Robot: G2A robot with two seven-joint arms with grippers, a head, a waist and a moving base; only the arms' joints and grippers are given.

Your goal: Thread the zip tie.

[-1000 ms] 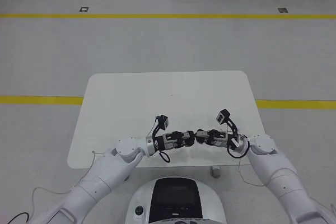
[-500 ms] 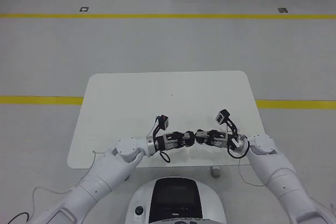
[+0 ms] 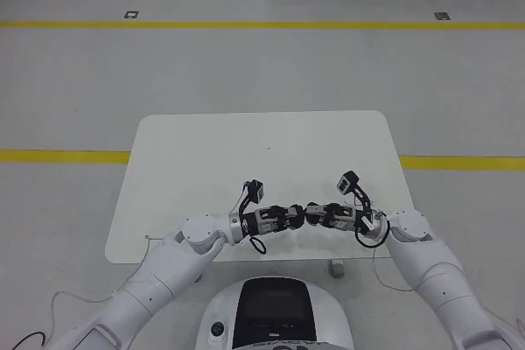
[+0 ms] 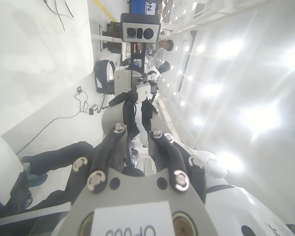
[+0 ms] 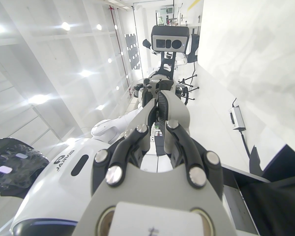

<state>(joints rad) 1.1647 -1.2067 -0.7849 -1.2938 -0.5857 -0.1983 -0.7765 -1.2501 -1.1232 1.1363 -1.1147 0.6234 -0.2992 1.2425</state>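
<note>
Your left claw (image 3: 299, 214) and right claw (image 3: 313, 212) meet tip to tip, both nearly shut; what they pinch is too small to tell.

Over the table (image 3: 201, 149), near its front, left pincer (image 3: 297, 216) and right pincer (image 3: 315, 213) face tip to tip.

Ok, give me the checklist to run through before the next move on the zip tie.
1. Left pincer and right pincer facing tip to tip, close together: ok.
2. Both over the table, inside its edge: ok.
3. Zip tie gripped: cannot tell.
4. Its two ends lined up for threading: cannot tell.
5. Thin dark strands on the table, apart from the pincers: ok.
</note>
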